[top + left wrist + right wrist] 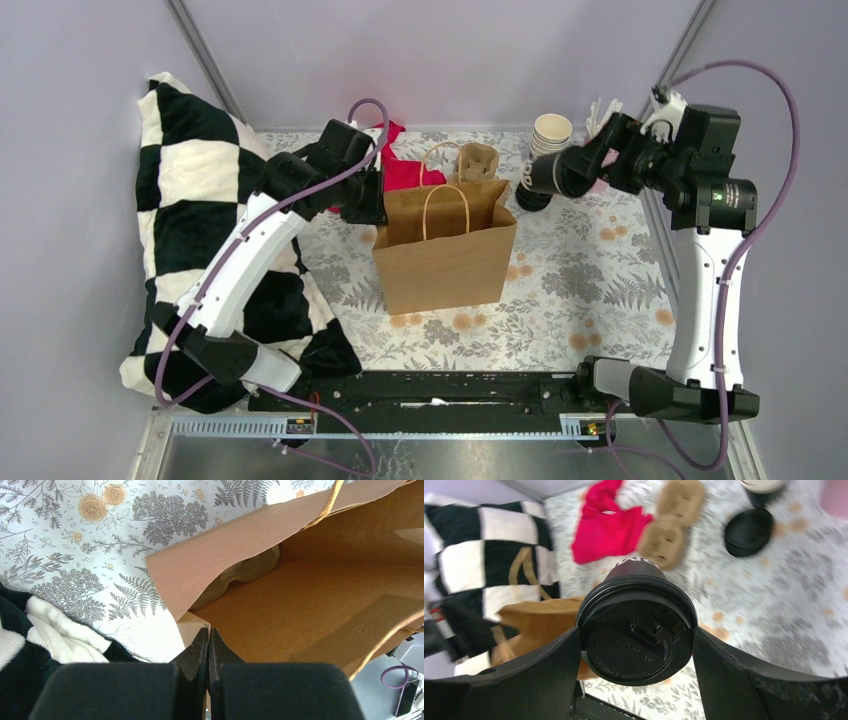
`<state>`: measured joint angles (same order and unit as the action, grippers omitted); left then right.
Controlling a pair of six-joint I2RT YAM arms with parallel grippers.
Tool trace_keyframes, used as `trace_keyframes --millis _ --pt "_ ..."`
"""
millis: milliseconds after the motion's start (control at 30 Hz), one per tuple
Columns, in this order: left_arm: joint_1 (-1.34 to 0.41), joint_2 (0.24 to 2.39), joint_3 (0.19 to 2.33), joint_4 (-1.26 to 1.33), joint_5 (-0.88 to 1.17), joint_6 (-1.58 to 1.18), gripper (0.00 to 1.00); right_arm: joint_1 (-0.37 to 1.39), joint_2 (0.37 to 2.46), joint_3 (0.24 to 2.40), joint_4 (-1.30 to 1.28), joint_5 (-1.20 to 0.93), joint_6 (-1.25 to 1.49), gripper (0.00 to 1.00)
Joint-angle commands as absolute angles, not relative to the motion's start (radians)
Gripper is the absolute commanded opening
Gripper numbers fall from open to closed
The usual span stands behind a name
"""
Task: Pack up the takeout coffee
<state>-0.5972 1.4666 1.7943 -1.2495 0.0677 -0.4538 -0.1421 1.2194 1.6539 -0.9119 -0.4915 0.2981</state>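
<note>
The takeout coffee (553, 172), a dark paper cup with a round black lid (639, 630), hangs on its side in the air at the back right, to the right of the bag. My right gripper (572, 166) is shut on it, with one finger on each side of the lid (636, 636). A brown paper bag (445, 255) with twine handles stands upright and open at the table's middle. My left gripper (365, 205) is at the bag's back left corner, shut on the bag's rim (208, 632). The left wrist view looks down into the bag (300, 595).
A stack of lidless paper cups (551, 130) and a pile of black lids (749, 531) sit at the back right. A red cloth (405, 170) and a brown pulp cup carrier (478, 160) lie behind the bag. A black-and-white checked cushion (200, 200) fills the left side.
</note>
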Motion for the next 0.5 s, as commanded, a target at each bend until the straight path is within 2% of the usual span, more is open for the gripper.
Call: trace_keyframes --millis 0,233,467 --pt "-0.595 1.389 1.739 -1.141 0.065 -0.483 0.00 -0.020 1.267 1.848 -0.911 -0.643 0.307 0.74" --pt "-0.595 1.314 1.670 -1.036 0.005 -0.478 0.00 0.182 1.371 2.020 -0.922 -0.704 0.311 0.73" --pt "-0.595 1.240 1.588 -1.002 0.042 -0.590 0.00 0.317 1.402 2.064 -0.978 -0.690 0.318 0.72"
